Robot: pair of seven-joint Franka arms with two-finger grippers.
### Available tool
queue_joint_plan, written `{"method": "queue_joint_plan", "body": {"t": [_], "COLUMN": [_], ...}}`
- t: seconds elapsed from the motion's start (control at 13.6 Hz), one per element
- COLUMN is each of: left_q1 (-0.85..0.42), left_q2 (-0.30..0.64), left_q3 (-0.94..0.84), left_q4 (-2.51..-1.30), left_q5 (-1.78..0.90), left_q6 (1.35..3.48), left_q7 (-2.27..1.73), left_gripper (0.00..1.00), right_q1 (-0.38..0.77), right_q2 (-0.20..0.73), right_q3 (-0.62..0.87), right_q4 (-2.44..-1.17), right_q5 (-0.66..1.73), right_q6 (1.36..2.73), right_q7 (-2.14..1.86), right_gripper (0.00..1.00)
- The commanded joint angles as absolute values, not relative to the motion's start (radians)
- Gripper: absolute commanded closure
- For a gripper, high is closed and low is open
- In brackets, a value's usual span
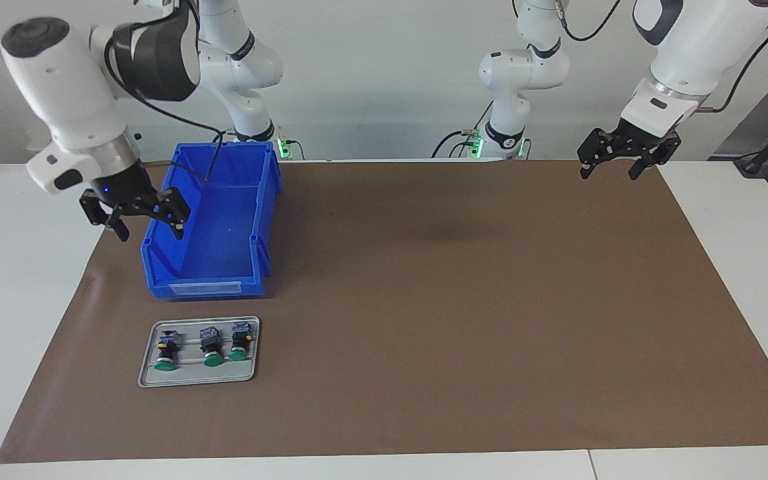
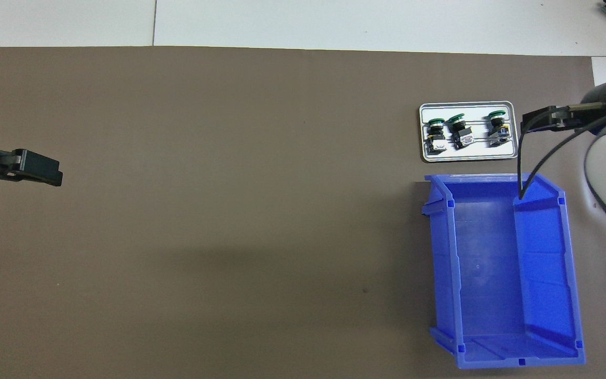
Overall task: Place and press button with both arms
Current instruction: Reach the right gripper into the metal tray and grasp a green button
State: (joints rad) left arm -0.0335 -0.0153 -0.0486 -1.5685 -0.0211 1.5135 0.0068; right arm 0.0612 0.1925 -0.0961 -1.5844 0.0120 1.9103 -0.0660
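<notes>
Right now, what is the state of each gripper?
Left gripper: open, holding nothing.
Right gripper: open, holding nothing, near the grey tray.

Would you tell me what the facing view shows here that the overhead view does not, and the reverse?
Only the facing view shows most of both arms, their bases, and the open fingers of the left gripper and right gripper. Only the overhead view looks straight down onto the blue bin's bare floor. Both show the grey tray holding three green-capped buttons, farther from the robots than the bin, on the brown mat.
</notes>
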Motion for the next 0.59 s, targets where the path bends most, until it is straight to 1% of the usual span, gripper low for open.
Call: {"method": "queue_joint_plan", "body": {"t": [0.0, 0.15, 0.29, 0.52], "left_q1": [-0.025, -0.025, -0.025, -0.025], "left_q2": [-0.044, -0.044, -0.044, -0.044], "left_q3": [-0.054, -0.052, -0.052, -0.054], "left_q4": [-1.601, -1.601, -1.601, -1.601], "left_q5": [-0.02, -0.02, -0.02, -0.02], "left_q6": [1.517, 1.517, 1.517, 1.517], "left_q7": [-0.002, -0.002, -0.002, -0.002], "left_gripper": [0.0, 0.0, 0.0, 0.0], "right_q1": [0.052, 0.049, 0.051, 0.041], "right_q2": [0.332, 0.411, 0.461, 0.524], "right_q3": [-0.077, -0.075, -0.074, -0.074], "right_q4": [-1.552, -1.552, -1.558, -1.58], "right_q5": [0.072, 0.109, 0.155, 0.192], "right_q6": [2.056, 2.158, 2.233, 2.287], "right_q7": [-0.15, -0.217, -0.312, -0.468], "right_gripper": [0.0, 0.0, 0.0, 0.01]}}
